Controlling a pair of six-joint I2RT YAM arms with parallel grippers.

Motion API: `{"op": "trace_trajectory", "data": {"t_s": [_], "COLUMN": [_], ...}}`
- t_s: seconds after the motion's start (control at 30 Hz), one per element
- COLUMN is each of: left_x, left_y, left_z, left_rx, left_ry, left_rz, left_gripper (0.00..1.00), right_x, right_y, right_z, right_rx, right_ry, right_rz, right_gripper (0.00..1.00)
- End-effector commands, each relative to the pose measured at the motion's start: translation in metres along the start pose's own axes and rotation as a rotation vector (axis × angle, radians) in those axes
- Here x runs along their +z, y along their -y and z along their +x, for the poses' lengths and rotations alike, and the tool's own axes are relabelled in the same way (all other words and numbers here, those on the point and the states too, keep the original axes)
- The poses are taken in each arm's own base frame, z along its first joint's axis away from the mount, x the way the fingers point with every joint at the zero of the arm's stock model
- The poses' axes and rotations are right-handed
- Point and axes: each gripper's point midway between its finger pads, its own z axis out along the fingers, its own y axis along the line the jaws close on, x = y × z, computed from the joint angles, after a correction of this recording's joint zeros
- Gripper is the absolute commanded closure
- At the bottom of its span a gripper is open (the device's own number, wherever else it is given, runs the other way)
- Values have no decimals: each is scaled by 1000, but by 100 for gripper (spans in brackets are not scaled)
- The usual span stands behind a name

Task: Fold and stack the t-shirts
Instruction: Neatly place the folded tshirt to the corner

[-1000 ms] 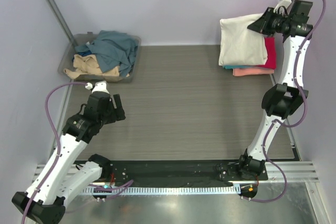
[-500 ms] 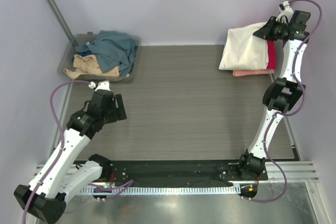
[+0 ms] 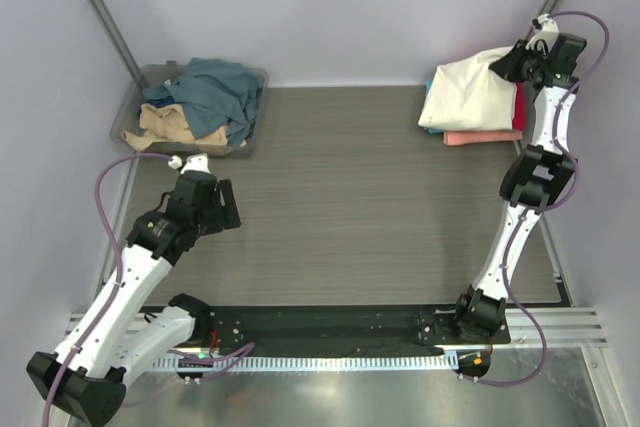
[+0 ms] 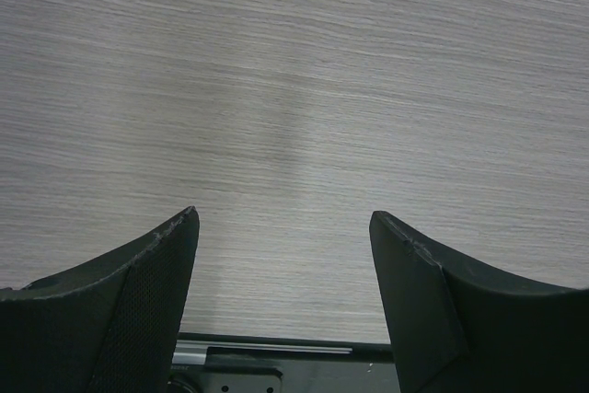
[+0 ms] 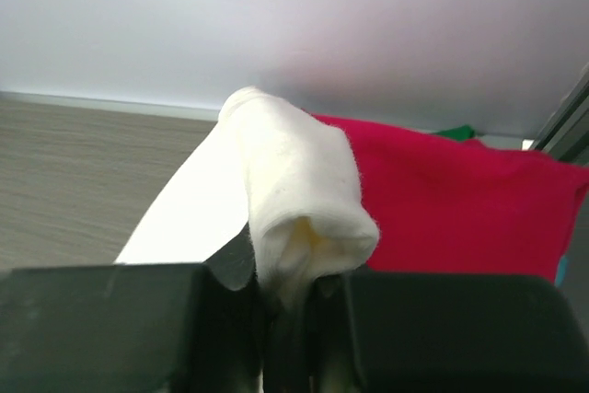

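Right now the right hand [image 3: 498,64] reaches out to the far right corner of the tabletop [image 3: 350,177]; its two fingers are squeezed tight on a fold of the cream shirt [image 3: 465,97]; in the right wrist view the soft cloth bulges out in a round lump just above the fingers. The pinched end of the cream shirt is lifted up to the hand; the rest of it lies on top of a pile of folded shirts. A red shirt [image 3: 518,107] is under it and peeks out on the right side; a pink shirt [image 3: 482,137] sticks out along the near edge, at the bottom of the pile; a thin strip of a teal shirt [image 3: 430,129] shows at the near left corner of the pile.

The left hand [image 4: 282,216] has its fingers spread far apart and holds nothing; it hangs over bare tabletop on the left side, well apart from the pile. A clear plastic bin [image 3: 125,112] sits in the far left corner; a blue shirt [image 3: 215,92] and a tan shirt [image 3: 165,127] lie crumpled inside it; the blue one is on top and toward the back; the tan one is at the front left.
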Motion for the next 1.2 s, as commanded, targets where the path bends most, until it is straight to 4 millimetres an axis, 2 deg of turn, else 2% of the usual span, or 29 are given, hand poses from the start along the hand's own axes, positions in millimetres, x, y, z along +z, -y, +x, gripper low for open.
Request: {"op": "trace_trajectory", "data": {"t_s": [0.0,0.1,0.13,0.23,0.37,0.4,0.43,0.47,0.5,0.53,0.57,0.63,0.77,0.8,0.87,0.9,0.97,1.0,1.03,1.07,1.1,1.13,1.17], "left_x": [-3,-3,-3,-2,-1,-1,-1,-1,-2,-3,-3,-6,-10,-11,-13,-14,-17,-17,-18,-20,-21,-22,-23], "left_y": [-1,-2,-2,-2,-2,-2,-2,-2,-2,-2,-2,-1,0,0,0,0,0,1,0,0,0,1,1], "left_z": [-11,-13,-13,-12,-11,-11,-11,-11,-12,-13,-12,-14,-15,-16,-17,-18,-19,-19,-20,-21,-21,-21,-22], "left_rx": [-15,-20,-17,-15,-13,-12,-12,-11,-12,-15,-16,-20,-24,-24,-28,-29,-32,-32,-35,-38,-37,-37,-39], "left_ry": [41,50,50,44,37,36,35,36,40,44,45,59,73,79,90,94,105,109,115,122,125,129,134], "left_rz": [-13,-15,-14,-18,-21,-21,-20,-19,-19,-16,-13,-3,11,16,24,26,35,39,40,44,49,55,59], "left_gripper": [24,24,24,24,24,25,25,25,25,25,24,25,25,25,24,24,24,24,24,24,24,24,24], "right_x": [15,22,26,31,35,36,34,35,34,28,23,16,-25,-43,-60,-79,-94,-99,-117,-122,-125,-140,-143], "right_y": [18,29,37,53,70,75,81,86,91,95,94,97,94,88,82,75,67,64,56,53,55,39,35], "right_z": [-27,-27,-19,-14,-14,-16,-25,-20,-22,-30,-37,-39,-80,-94,-107,-121,-130,-128,-141,-138,-124,-135,-128], "right_rx": [-138,-182,-184,-230,-262,-268,-267,-252,-244,-217,-209,-181,-151,-150,-127,-103,-75,-50,4,39,83,138,168], "right_ry": [137,161,155,162,193,215,260,254,270,289,302,307,389,411,443,475,494,487,524,512,487,524,508], "right_rz": [35,58,78,134,200,220,257,280,306,353,366,409,550,593,627,658,669,669,687,688,698,676,669], "right_gripper": [99,99,99,99,99,91,79,63,19,8,3,0,0,0,0,0,0,0,0,0,0,0,0]}}
